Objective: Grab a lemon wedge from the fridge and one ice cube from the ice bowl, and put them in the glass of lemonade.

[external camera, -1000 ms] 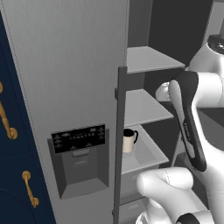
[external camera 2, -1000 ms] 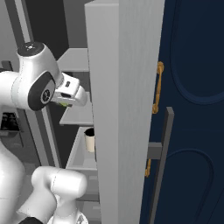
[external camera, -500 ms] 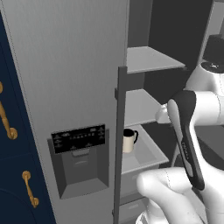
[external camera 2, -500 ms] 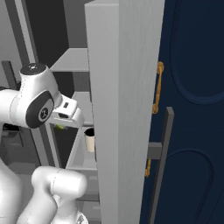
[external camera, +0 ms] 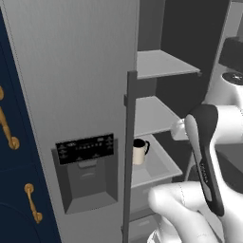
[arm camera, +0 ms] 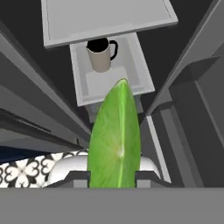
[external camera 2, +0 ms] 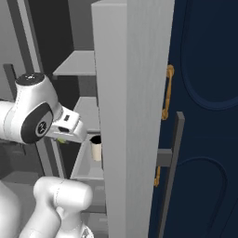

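Clamped in the gripper point(arm camera: 114, 175), the lemon wedge point(arm camera: 115, 144) hangs outside the open fridge point(external camera: 85, 85), above its cream mug point(arm camera: 99, 54). Next comes carrying it to the lemonade glass.

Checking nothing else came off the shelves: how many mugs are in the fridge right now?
1. A single cream mug stands on a lower shelf of the open fridge. The door and arm block part of the interior, so others may be hidden.

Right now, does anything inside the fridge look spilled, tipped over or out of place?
Nothing stands out. The cream mug stands upright on its fridge shelf, no spill around it. The lemon wedge sits straight in the pincer.
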You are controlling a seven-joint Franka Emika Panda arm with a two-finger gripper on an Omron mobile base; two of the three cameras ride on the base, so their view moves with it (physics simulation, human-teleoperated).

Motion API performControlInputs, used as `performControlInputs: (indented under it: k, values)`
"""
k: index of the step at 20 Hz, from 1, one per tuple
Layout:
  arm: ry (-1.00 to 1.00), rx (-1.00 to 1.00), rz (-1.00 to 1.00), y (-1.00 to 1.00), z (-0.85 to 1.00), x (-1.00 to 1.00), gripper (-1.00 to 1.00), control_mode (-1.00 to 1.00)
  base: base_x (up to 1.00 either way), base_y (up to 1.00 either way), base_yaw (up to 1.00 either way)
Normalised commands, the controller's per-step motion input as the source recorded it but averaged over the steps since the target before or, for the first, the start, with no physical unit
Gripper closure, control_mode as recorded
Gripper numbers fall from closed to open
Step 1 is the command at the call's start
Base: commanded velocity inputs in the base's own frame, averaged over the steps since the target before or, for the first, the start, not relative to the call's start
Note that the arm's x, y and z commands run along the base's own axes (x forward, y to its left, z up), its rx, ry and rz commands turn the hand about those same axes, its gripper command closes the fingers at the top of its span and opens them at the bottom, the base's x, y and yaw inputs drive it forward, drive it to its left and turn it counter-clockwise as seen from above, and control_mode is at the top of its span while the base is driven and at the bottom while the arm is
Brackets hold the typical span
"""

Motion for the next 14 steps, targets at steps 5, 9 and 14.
performControlInputs:
  k: [5, 9, 14]
  values:
    - [0.0, 0.0, 0.0, 0.0, 0.0, 0.0, 1.0, 1.0, -1.0, 0.48, 0.14]
    - [0.0, 0.0, 0.0, 0.0, 0.0, 0.0, 1.0, 1.0, -1.0, 0.72, 0.23]
    - [0.0, 0.0, 0.0, 0.0, 0.0, 0.0, 1.0, 1.0, -0.91, 0.76, 0.29]
